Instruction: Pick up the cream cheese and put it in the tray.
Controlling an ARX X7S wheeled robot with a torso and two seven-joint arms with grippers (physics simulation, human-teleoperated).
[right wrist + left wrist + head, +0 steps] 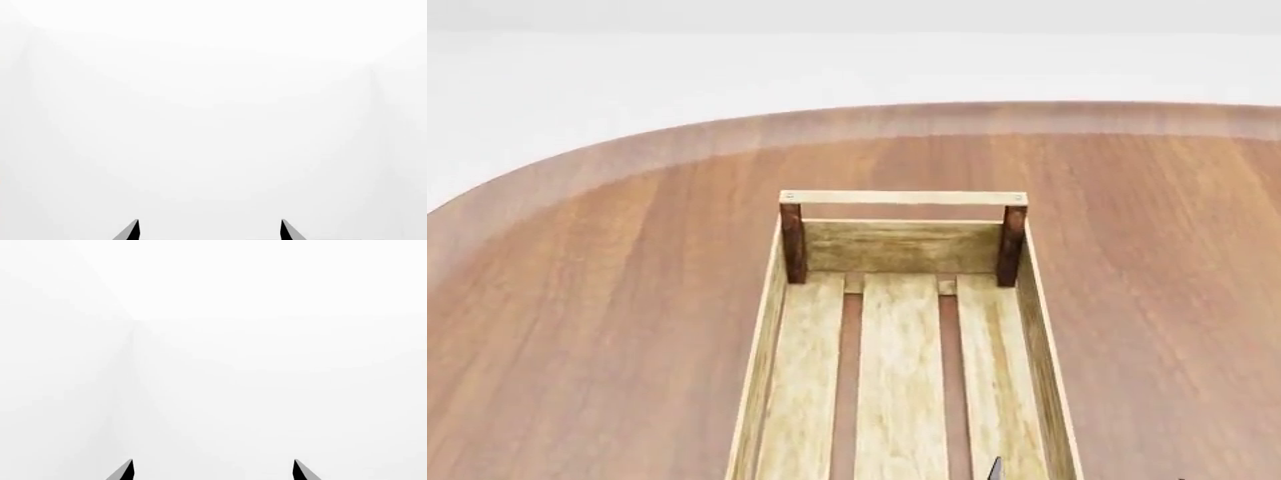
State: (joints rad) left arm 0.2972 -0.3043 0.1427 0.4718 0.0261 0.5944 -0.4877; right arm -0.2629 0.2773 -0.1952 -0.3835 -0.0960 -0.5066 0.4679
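The tray [905, 198], a long light-wood crate with a slatted bottom and dark brown corner posts, lies lengthwise on the wooden table in the head view; nothing lies in the part that shows. The cream cheese is out of view in every frame. My left gripper [213, 469] is open, its two dark fingertips wide apart against blank white. My right gripper [209, 229] is open too, with only white background between its tips. A small dark tip [993, 468] pokes up at the bottom edge of the head view, over the tray.
The round-edged brown table [587, 300] spreads to both sides of the tray, its curved far edge [694, 135] meeting a white floor or wall. Both wrist views show only featureless white.
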